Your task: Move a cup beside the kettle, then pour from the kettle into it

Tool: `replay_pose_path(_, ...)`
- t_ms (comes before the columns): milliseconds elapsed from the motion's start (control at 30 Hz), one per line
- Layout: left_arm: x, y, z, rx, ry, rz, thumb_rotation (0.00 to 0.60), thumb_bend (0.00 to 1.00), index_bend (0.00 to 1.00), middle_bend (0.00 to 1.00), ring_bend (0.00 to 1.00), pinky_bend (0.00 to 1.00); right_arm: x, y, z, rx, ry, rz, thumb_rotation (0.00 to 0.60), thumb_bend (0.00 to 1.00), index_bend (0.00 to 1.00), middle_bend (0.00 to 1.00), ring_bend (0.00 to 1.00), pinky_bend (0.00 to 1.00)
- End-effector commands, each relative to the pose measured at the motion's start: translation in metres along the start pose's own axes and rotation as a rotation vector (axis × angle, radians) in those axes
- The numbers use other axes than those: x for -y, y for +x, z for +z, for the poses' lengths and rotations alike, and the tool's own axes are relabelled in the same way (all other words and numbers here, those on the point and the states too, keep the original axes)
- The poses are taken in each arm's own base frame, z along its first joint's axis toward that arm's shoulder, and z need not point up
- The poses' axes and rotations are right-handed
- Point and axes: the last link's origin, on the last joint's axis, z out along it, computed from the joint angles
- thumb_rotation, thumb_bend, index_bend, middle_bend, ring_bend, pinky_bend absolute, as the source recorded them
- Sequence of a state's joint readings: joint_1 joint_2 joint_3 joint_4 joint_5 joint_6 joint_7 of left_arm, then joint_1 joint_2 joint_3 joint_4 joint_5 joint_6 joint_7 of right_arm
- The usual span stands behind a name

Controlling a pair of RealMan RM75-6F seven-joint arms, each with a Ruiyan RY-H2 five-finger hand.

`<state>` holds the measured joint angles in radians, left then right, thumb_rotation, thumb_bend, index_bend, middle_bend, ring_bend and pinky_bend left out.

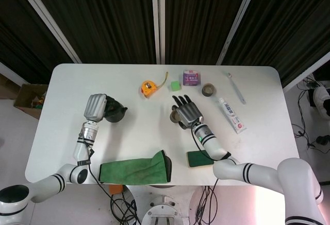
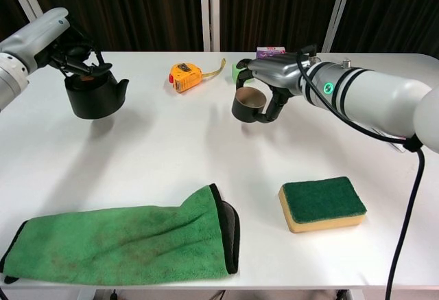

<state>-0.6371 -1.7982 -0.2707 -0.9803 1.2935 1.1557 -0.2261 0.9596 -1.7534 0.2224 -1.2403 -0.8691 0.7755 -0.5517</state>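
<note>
Task partly advanced, first stage not complete; the right hand (image 2: 274, 84) has its fingers wrapped round a dark cup (image 2: 248, 104) and carries it just clear of the surface (image 2: 171, 156), near centre; the cup is upright, mouth up, and well apart from the kettle (image 2: 91, 93). The left hand (image 2: 68, 46) has its fingers closed on the kettle's top handle at the 9 o'clock side of the surface; whether the kettle rests or is raised slightly cannot be told. Outstanding, by judgement: bring the cup across toward 9 o'clock, set it beside the kettle, then pour.

Surroundings: a yellow tape measure (image 2: 186, 77) lies at about 11 o'clock, close to the line between cup and kettle but behind it; a green cube (image 1: 175, 85), a purple box (image 1: 191, 77) and a second cup (image 1: 208, 89) sit at 12 to 1 o'clock; a tube (image 1: 231, 115) at 3 o'clock; a sponge (image 2: 321, 203) at 5 o'clock; a green cloth (image 2: 123, 241) at 7 o'clock. The direct path looks unobstructed.
</note>
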Motion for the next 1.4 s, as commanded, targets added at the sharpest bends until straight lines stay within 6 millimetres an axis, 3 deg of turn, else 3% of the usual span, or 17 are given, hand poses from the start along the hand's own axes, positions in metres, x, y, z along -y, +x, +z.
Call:
replay_pose_path(33, 0.002, 0.004, 0.001, -0.008, 0.012, -0.023, 0.6, 0.32, 1.0, 1.0, 1.0, 0.71, 0.009, 0.004, 0.008, 0.001, 0.023, -0.004, 0.6, 0.33, 0.5, 0.0, 0.0, 0.0)
replay_pose_path(500, 0.006, 0.017, 0.001, -0.037, 0.028, -0.042, 0.6, 0.35, 1.0, 1.0, 1.0, 0.71, 0.017, -0.004, 0.028, 0.062, 0.067, 0.085, 0.6, 0.32, 0.44, 0.0, 0.0, 0.0)
replay_pose_path(1400, 0.026, 0.041, -0.007, -0.081, 0.059, -0.039, 0.6, 0.35, 1.0, 1.0, 1.0, 0.71, 0.043, -0.014, 0.048, 0.053, 0.122, 0.074, 0.6, 0.31, 0.43, 0.0, 0.0, 0.0)
